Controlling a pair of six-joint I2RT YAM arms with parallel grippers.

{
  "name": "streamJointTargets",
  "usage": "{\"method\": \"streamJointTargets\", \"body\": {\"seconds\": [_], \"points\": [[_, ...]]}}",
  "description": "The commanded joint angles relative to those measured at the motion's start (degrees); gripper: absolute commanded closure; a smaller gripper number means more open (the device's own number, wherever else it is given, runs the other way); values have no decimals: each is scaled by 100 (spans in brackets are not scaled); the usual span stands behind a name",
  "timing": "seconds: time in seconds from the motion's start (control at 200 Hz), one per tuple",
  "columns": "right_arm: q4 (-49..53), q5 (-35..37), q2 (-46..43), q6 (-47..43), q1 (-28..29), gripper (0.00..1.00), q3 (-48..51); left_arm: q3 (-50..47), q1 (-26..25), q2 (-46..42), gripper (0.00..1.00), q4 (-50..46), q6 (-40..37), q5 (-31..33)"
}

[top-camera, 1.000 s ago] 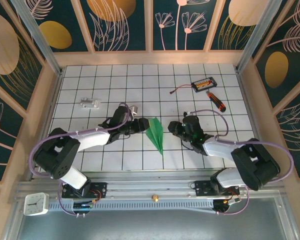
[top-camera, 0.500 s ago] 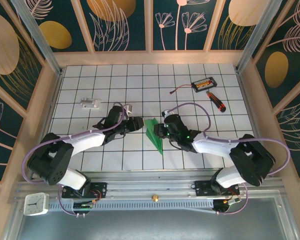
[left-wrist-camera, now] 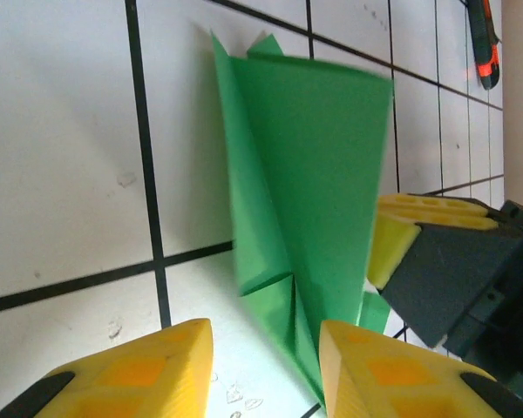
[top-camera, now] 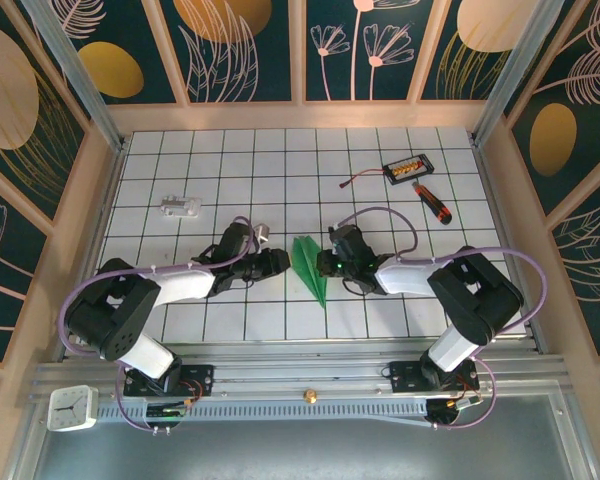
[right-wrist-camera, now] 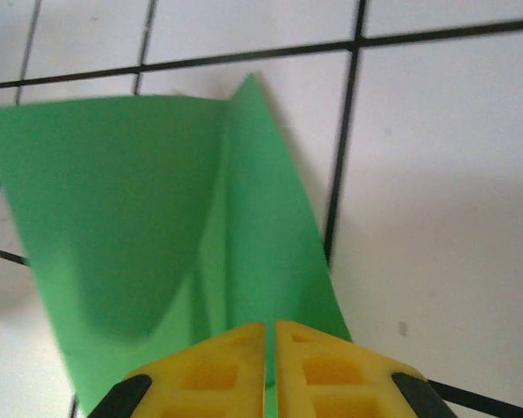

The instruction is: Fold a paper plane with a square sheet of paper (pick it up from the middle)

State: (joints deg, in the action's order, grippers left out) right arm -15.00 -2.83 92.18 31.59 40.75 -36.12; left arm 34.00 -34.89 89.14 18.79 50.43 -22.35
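Two end effectors meet at the paper plane point(top-camera: 310, 266), a narrow bright-green dart lying on the white, black-gridded worktop point(top-camera: 230, 160), midway between the arms, with its sharp nose pointing toward their bases. The right end effector point(top-camera: 327, 263) has its yellow, waffle-patterned pads point(right-wrist-camera: 218, 370) pressed together on the paper; only a thin green line shows between them in the right wrist view, so it is pinching one layer. The left end effector point(top-camera: 278, 262) stands partly open. In its own wrist view the two yellow fingers point(left-wrist-camera: 131, 370) are apart and the dart's tapering folded end reaches into the gap, close to the right-hand finger, though I cannot tell whether it touches. The paper looks matt, thin and very light. One wing lifts off the tiles in a soft curve, while the layered folds near the narrow end lie flatter with crisp edges. It would probably slide easily on the smooth tiles, buckle under a sideways push and take an unwanted crease from a hard squeeze. The stacked layers along the centre crease seem the stiffest and safest place to hold. A black-and-orange screwdriver point(top-camera: 431, 202) and a small black box point(top-camera: 407, 166) lie close together at the far right.
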Motion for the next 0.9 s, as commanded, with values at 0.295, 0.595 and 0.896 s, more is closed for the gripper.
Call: {"method": "streamJointTargets", "body": {"seconds": [0.295, 0.595, 0.896], "points": [[-398, -332, 98, 275, -173, 89, 386, 12, -301, 576, 57, 1272, 677, -765], [-399, -315, 32, 278, -182, 90, 405, 269, -301, 869, 66, 967, 582, -477], [-266, -333, -632, 60, -274, 79, 427, 371, -297, 1063, 100, 1165, 680, -394]]}}
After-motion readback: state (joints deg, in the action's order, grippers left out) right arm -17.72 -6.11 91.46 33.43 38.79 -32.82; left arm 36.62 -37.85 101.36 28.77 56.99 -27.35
